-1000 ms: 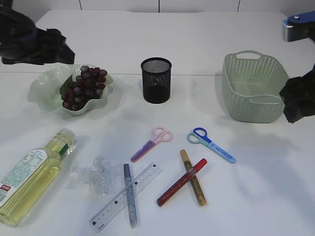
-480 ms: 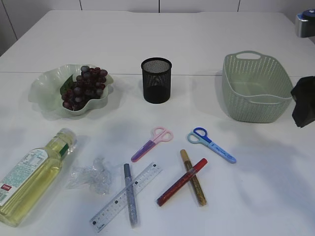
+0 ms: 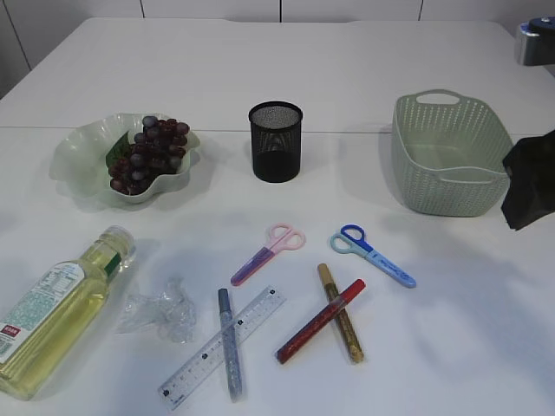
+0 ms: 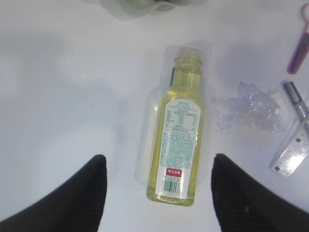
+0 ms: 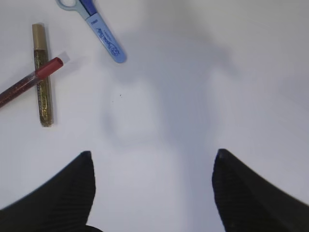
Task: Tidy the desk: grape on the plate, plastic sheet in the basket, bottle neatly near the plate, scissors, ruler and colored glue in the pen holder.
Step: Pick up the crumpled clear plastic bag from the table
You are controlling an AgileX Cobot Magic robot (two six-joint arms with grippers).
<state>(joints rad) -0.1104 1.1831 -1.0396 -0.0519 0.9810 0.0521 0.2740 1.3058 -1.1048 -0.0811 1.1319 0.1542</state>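
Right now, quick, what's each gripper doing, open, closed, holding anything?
Left gripper: open and empty, fingers spread on either side of the lying bottle, above it.
Right gripper: open and empty, over bare table.

Grapes are seen lying on a plate at ten o'clock. A pen holder stands at twelve, a basket at two. A bottle lies on its side at eight, a crumpled plastic sheet beside it. Pink scissors, blue scissors, a ruler and three glue sticks are scattered toward six. Part of the right arm is seen at three.
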